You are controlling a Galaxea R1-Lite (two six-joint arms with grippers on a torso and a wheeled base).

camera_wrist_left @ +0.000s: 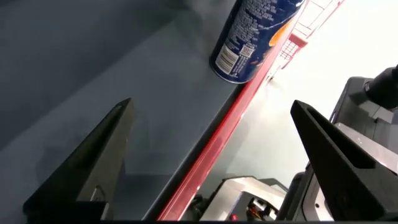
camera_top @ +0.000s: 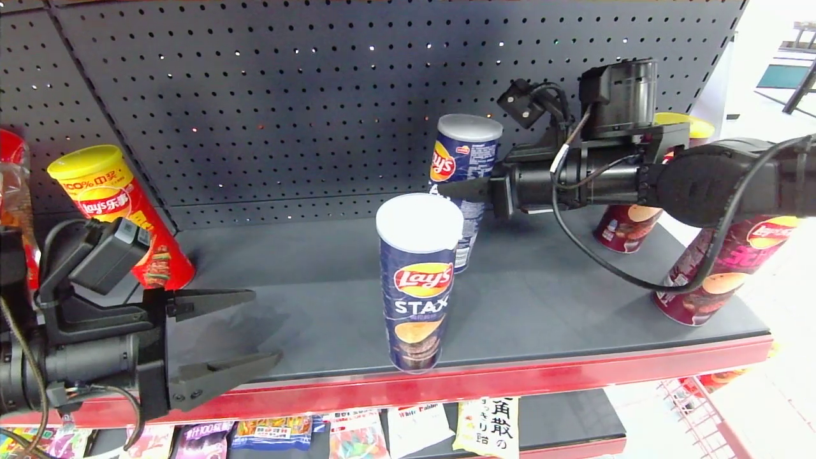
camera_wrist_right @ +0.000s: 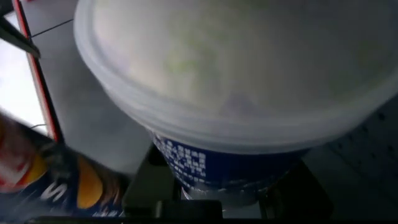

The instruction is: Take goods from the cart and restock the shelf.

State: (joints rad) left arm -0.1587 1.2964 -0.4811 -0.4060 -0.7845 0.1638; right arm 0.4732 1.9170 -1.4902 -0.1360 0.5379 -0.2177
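Observation:
Of two dark blue chip cans with white lids, only the front one stands upright on the grey shelf (camera_top: pixel 542 299). The front can (camera_top: pixel 417 280) is near the red front edge, and the left wrist view shows its base (camera_wrist_left: pixel 249 43). The rear can (camera_top: pixel 465 150) is held behind it toward the pegboard. My right gripper (camera_top: pixel 468 190) comes in from the right and is shut on the rear can's middle. In the right wrist view that can's lid (camera_wrist_right: pixel 236 81) sits very close. My left gripper (camera_top: pixel 245 331) stands open and holds nothing. It hangs at the shelf's front edge, left of the front can, fingers spread wide (camera_wrist_left: pixel 211 109).
A red can with a yellow lid (camera_top: pixel 121 210) leans at the shelf's back left. Two maroon cans (camera_top: pixel 727 268) (camera_top: pixel 628 226) stand at the right end. A perforated back panel (camera_top: pixel 287 95) closes the shelf. Snack packets (camera_top: pixel 382 433) fill the lower shelf, and a red wire cart (camera_top: pixel 701 408) is at lower right.

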